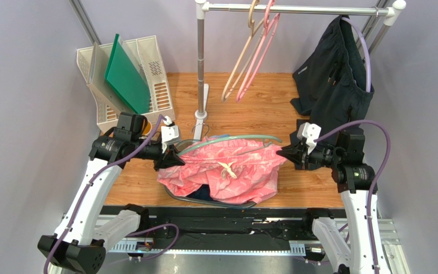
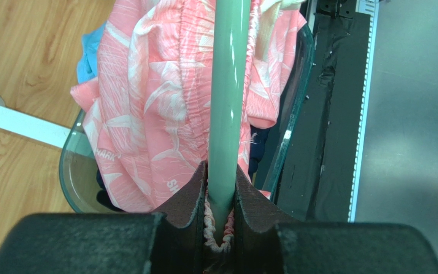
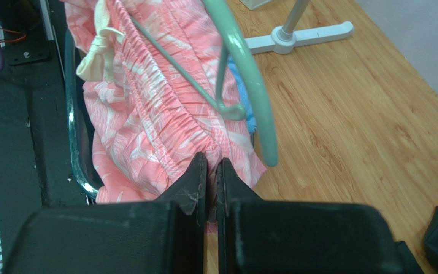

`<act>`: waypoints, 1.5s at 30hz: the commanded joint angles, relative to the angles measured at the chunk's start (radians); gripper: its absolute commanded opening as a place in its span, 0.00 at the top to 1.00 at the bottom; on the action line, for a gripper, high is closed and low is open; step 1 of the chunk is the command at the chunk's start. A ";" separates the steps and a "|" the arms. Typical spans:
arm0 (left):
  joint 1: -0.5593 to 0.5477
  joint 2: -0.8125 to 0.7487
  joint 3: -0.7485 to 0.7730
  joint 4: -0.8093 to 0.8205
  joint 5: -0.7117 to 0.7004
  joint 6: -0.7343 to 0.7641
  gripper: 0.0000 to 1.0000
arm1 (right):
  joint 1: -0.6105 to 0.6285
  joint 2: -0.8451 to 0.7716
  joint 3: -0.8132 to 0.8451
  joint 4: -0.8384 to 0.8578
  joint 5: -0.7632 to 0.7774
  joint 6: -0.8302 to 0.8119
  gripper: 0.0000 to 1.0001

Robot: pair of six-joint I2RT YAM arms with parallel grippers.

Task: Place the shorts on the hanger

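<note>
The salmon-pink shorts (image 1: 227, 168) with a cream drawstring hang stretched between my two grippers over a clear basket. The sage-green hanger (image 1: 244, 137) runs along the waistband's far side. My left gripper (image 1: 173, 156) is shut on the hanger's left arm (image 2: 227, 103) together with a fold of the waistband (image 2: 147, 114). My right gripper (image 1: 284, 153) is shut on the right end of the shorts' waistband (image 3: 164, 131); the hanger's right arm (image 3: 255, 97) curves free just beside its fingers, and the wire hook (image 3: 227, 85) shows nearer my left gripper.
A clear basket (image 1: 173, 194) under the shorts holds dark navy and light blue garments. A rack (image 1: 201, 68) at the back carries pink and beige hangers (image 1: 255, 51) and a dark garment on a lilac hanger (image 1: 335, 74). White file trays (image 1: 141, 74) stand at the back left.
</note>
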 commanded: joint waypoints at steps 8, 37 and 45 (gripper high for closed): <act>-0.041 0.043 0.006 0.060 -0.139 -0.113 1.00 | 0.036 -0.041 0.001 -0.437 0.092 -0.596 0.40; -0.131 0.060 -0.054 0.169 -0.202 -0.291 1.00 | 0.890 0.323 -0.090 0.404 1.016 0.469 0.41; -0.130 0.035 -0.073 0.175 -0.210 -0.297 1.00 | 0.921 0.373 -0.161 0.422 1.121 0.461 0.47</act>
